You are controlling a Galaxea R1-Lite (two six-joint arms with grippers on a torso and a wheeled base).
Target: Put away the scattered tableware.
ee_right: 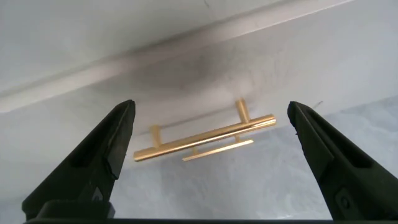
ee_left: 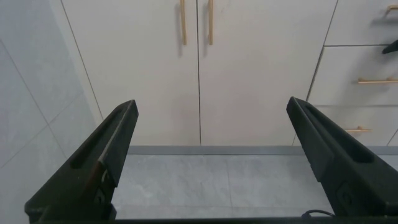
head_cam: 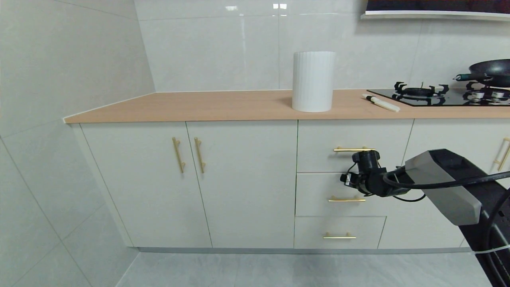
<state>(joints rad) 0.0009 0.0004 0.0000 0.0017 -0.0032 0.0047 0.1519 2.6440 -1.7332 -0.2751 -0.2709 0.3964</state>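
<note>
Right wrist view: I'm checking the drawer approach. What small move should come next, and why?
Probably ease the right gripper forward until its open jaws straddle the handle. The handle lies centred between the jaws but ahead of them, not yet gripped, and the drawer looks shut.

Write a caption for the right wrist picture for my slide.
The right gripper, open, faces a gold drawer handle.

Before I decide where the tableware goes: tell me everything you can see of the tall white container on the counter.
The white container is a tall cylinder with fine vertical ribs, matte, perhaps ceramic or plastic. It stands upright on the wooden counter, left of the hob. Only the counter touches it; a pale utensil lies apart to its right. Its inside is hidden.
</note>
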